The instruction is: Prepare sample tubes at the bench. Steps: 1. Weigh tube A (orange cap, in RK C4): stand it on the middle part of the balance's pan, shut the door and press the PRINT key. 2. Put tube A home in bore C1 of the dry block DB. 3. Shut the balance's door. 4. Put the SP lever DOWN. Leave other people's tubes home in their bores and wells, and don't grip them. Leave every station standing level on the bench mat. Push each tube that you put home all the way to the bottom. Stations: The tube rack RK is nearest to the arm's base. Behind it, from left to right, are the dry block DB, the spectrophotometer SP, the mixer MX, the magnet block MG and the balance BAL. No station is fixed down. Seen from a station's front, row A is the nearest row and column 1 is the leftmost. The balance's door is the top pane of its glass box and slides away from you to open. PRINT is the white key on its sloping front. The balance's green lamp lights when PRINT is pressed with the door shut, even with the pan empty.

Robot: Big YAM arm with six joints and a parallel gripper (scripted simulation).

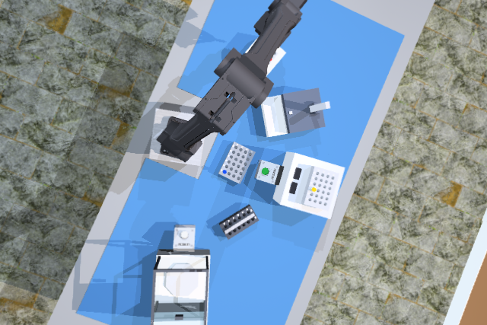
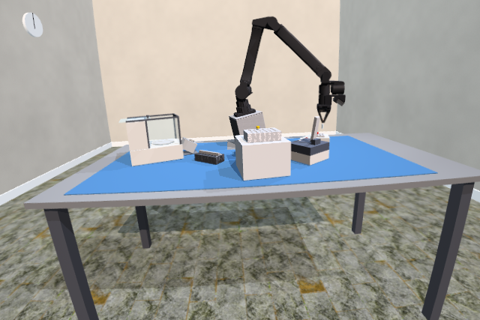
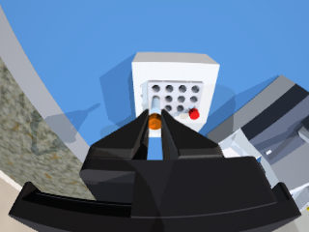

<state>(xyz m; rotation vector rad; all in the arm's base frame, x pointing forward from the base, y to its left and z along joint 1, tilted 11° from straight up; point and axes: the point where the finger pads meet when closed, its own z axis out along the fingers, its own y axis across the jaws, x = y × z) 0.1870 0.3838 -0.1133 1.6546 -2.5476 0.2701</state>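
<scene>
My gripper (image 3: 154,114) is shut on tube A (image 3: 154,124), whose orange cap shows between the fingertips in the wrist view. It hangs above the dry block DB (image 3: 174,93), a white block with rows of bores and a red-capped tube (image 3: 193,114) at one corner. The tube is clear of the block. In the exterior view the gripper (image 2: 322,117) points down, high above the far right of the mat. From above, the arm (image 1: 243,73) hides the gripper and most of DB (image 1: 276,58). The SP lever (image 2: 313,128) stands up. The balance (image 2: 153,138) has its top pane (image 2: 133,118) slid back.
The spectrophotometer SP (image 1: 293,113) stands beside DB. The rack RK (image 1: 237,162) holds a blue-capped tube (image 1: 224,172). A white box (image 1: 310,183) holds a yellow-capped tube (image 1: 313,189), with a green-buttoned unit (image 1: 267,172) beside it. The black magnet block (image 1: 238,221) and the balance (image 1: 180,278) lie further off.
</scene>
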